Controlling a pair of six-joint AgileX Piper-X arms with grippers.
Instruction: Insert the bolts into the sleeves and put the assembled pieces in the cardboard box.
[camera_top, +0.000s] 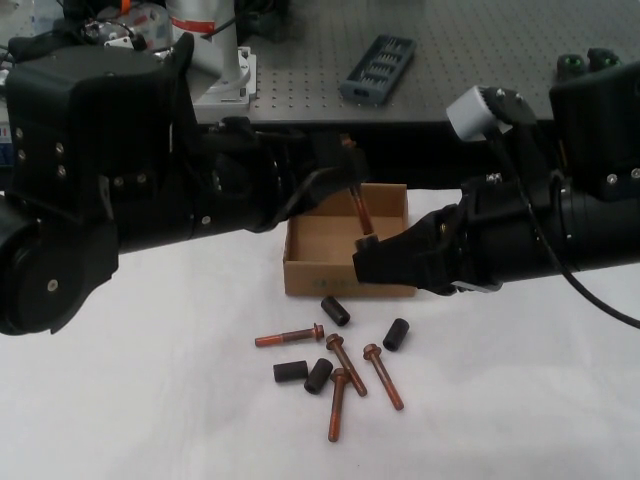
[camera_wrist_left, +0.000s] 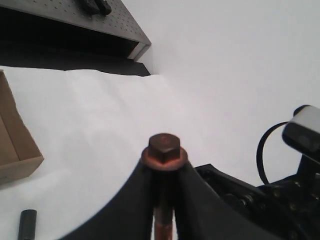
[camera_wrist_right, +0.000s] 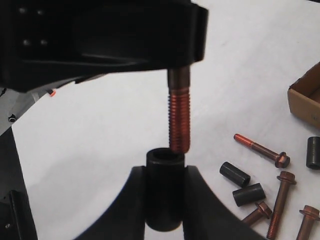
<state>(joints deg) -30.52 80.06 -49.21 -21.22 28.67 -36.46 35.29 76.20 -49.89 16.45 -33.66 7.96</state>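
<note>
One bolt (camera_wrist_right: 179, 125) over sleeve (camera_wrist_right: 165, 192), cardboard box (camera_top: 310, 276) near

Bright, even light washes the white sheet (camera_top: 140, 400) nearly blank, with only faint, soft shadows beside the bolts (camera_top: 336, 405).

The high camera looked down over the bench (camera_top: 150, 420) from behind; both wrist cameras sat close behind their fingers (camera_wrist_left: 127, 200), sharing the bolt (camera_wrist_right: 179, 120).

No text, number, label or sign can be read here; the cardboard box (camera_top: 320, 277) shows no legible print.
</note>
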